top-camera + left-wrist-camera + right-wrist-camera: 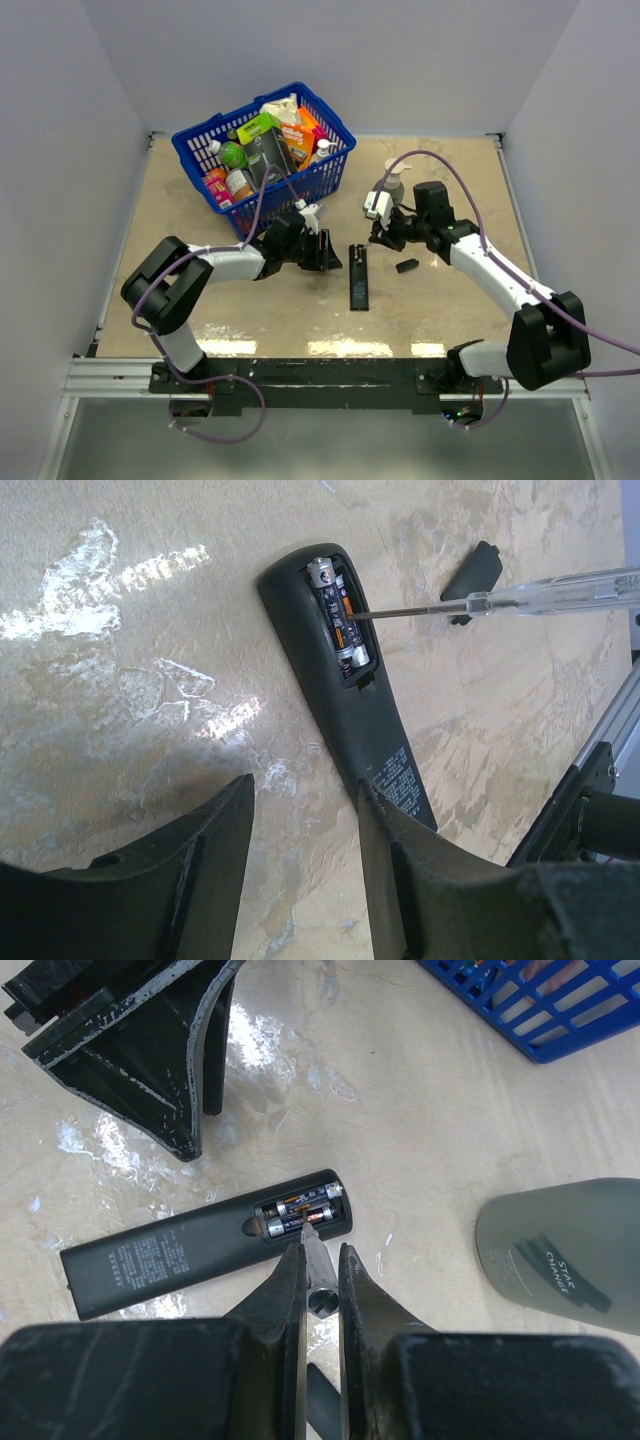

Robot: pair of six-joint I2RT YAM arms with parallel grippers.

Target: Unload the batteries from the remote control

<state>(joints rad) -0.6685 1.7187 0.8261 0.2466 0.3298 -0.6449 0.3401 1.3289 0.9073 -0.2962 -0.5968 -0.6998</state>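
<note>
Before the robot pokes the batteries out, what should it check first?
1. Cover off the remote control: ok, it lies apart from it.
2. Both batteries showing in the slot: ok.
3. Screwdriver tip reaching the batteries: ok.
4. Right gripper shut on the screwdriver: ok.
5. Left gripper holding the remote control steady: not ok, its jaws are open and grip nothing.

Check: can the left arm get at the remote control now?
Probably yes. The left end effector is open close beside the remote control, nothing between them; the screwdriver reaches only the batteries at the far end.
</note>
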